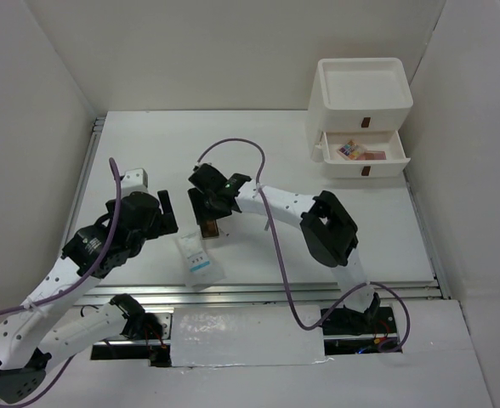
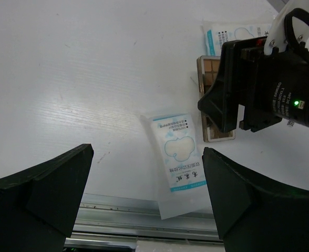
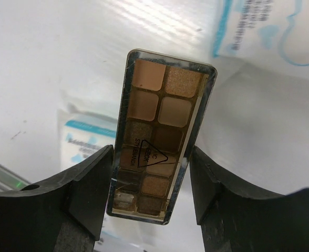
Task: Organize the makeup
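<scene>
right gripper (image 3: 152, 157) clamped on the brown eyeshadow palette (image 3: 162, 100), one finger against each long edge at its near end. can't tell if it's lifted off the table (image 1: 335, 229). palette is mid-table, between two white-and-blue sachets: front sachet (image 2: 178, 155) by the near edge, second sachet (image 2: 233, 32) just beyond, partly hidden. left gripper (image 2: 148, 152) spread wide, holding nothing, hovering near the front sachet. white drawer unit (image 1: 365, 93) in the far right corner, lower drawer (image 1: 394, 157) pulled out, small colourful items inside.
</scene>
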{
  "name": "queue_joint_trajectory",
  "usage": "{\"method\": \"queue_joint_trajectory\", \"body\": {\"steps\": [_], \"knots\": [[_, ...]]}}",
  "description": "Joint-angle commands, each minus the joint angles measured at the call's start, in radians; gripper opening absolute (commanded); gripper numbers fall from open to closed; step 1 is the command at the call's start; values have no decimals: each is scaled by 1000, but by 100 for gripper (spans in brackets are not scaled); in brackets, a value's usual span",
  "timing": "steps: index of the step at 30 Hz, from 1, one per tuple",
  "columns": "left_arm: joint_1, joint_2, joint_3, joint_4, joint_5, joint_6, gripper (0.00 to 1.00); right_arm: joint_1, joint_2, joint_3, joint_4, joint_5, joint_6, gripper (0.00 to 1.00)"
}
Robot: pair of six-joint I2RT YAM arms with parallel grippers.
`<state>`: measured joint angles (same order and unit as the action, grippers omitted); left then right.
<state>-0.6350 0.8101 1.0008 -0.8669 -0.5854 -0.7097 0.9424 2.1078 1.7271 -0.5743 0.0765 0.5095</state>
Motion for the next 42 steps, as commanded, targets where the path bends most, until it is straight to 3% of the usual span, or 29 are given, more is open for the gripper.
{"method": "queue_joint_trajectory", "body": {"steps": [1,6,9,16,23,26,28,34,37,42], "knots": [[6,8,12,23,-4,10,99,-20,-35,36,-19,49,-31,40],[9,11,15,23,-4,12,99,-105,-170,-12,-12,49,-38,40],[9,8,13,22,-4,12,99,-217,-273,-104,7,40,-37,40],[11,-14,13,19,-10,10,99,-650,-531,-309,117,5,32,41],[17,-26,12,17,-13,9,99,-919,-716,-463,310,34,213,44],[17,-32,9,17,-10,6,99,-1075,-721,-520,419,-36,357,44],[18,-34,7,22,-5,9,99,-1111,-694,-514,481,-61,398,44],[17,-35,5,25,4,12,99,-1186,-531,-380,419,-58,491,46],[18,-42,4,29,7,15,99,-1200,-476,-342,426,-63,503,58],[18,-38,5,29,12,19,99,-1202,-390,-224,364,-121,457,87]]}}
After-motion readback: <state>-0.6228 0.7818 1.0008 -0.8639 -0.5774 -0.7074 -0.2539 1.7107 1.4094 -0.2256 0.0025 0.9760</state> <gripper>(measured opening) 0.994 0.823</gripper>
